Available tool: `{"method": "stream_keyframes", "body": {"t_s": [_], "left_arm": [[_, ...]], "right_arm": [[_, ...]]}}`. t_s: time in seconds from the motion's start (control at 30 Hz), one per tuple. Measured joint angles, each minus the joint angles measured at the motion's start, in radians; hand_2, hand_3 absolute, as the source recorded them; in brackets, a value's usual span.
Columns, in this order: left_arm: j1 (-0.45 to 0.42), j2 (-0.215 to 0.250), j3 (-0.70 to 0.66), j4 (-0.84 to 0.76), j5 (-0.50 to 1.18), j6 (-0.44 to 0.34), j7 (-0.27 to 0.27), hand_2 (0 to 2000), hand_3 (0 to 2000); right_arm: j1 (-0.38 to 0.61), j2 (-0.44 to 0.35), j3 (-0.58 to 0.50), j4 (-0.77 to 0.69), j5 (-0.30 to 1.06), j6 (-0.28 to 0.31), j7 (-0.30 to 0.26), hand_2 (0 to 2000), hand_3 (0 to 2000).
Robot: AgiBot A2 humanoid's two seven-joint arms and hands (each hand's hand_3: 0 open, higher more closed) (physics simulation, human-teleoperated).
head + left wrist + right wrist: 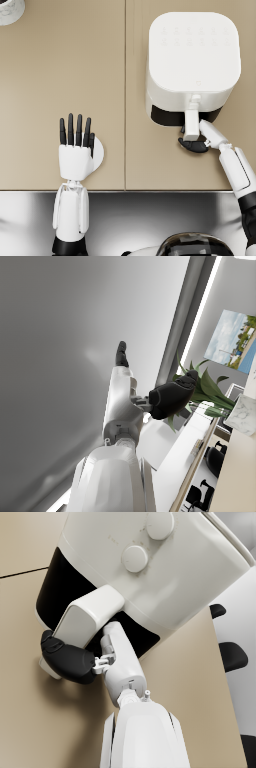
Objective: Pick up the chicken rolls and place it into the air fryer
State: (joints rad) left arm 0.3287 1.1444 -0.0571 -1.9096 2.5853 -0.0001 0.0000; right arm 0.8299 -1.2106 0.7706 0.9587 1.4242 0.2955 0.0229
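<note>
Nearest my head camera, the two white forearms rise from the lower edge over a strip of brushed metal that borders the tan bench.

My left robot hand is held flat over the bench with its dark fingers straight and slightly apart, holding nothing. A small white rounded shape shows just beside that hand on its inner side; most of it is hidden under the palm, and I cannot tell what it is. In the left wrist view the same hand points away toward a grey wall, with a leafy green plant and a framed picture beyond it.

My right robot hand sits at the front of the air fryer, its dark fingers curled around the lower end of the white drawer handle. The right wrist view shows this more plainly: the hand wraps the tip of the handle, which juts out from the black drawer front. Two round white knobs sit on the fryer body above it.

The fryer stands on the far right part of the bench. A pale marbled round object sits at the far left corner, cut off by the frame.

I cannot make out the chicken rolls in any view, so I cannot say where they lie.
</note>
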Motion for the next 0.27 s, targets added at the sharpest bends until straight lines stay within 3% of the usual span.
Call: {"method": "stream_keyframes", "body": {"t_s": [0.27], "left_arm": [[0.000,0.000,0.001,0.000,0.000,0.000,0.000,0,0]], "right_arm": [[0.001,0.000,-0.001,-0.001,0.000,0.006,-0.002,2000,2000]]}}
